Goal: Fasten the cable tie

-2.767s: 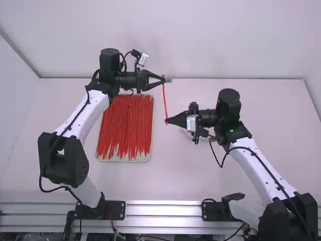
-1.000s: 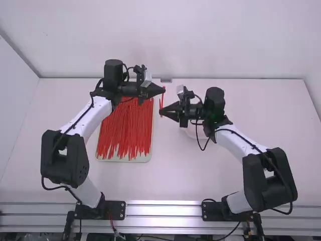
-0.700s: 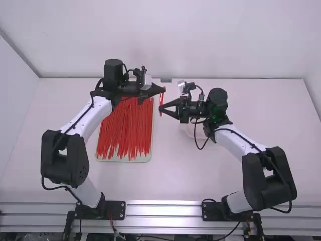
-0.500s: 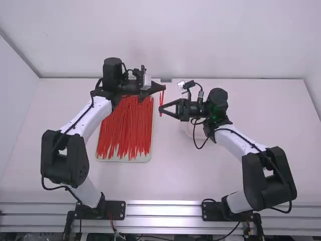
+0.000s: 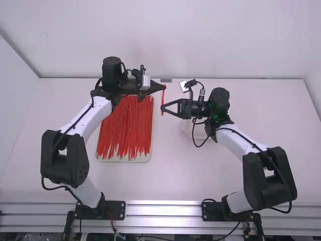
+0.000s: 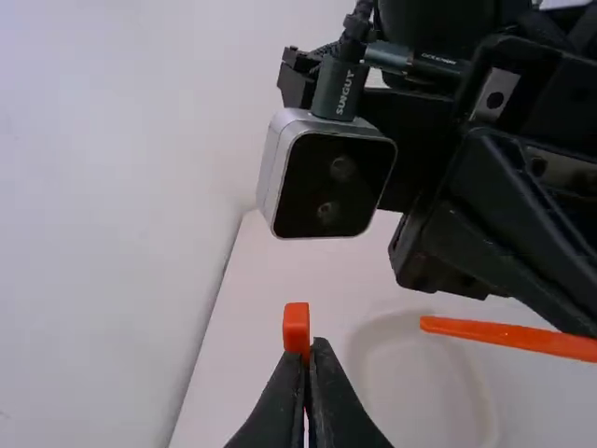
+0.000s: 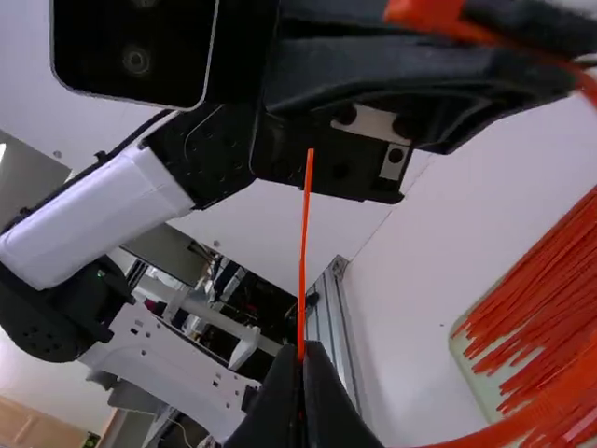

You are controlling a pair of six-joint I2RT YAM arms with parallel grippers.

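Note:
A red cable tie point(image 5: 163, 100) is held between both grippers above the table, beside the tray's far right corner. My left gripper point(image 5: 163, 87) is shut on the tie's square head point(image 6: 296, 325), which sticks up past its closed fingertips point(image 6: 304, 359). Just below it, my right gripper point(image 5: 162, 107) is shut on the tie's thin tail point(image 7: 305, 252), which points up toward the left gripper's fingers point(image 7: 420, 65). In the left wrist view the tail point(image 6: 508, 337) pokes out from under the right gripper's black fingers point(image 6: 508, 233). The two grippers stand a few centimetres apart.
A tray point(image 5: 125, 159) with a pile of loose red cable ties point(image 5: 128, 125) lies on the table under the left arm. A pale round dish point(image 6: 373, 329) sits on the table below the grippers. The table's right half and front are bare.
My right gripper has moved closer to the left gripper, so the once long, hanging tie is now bent short. In the last second both grippers shifted only slightly.

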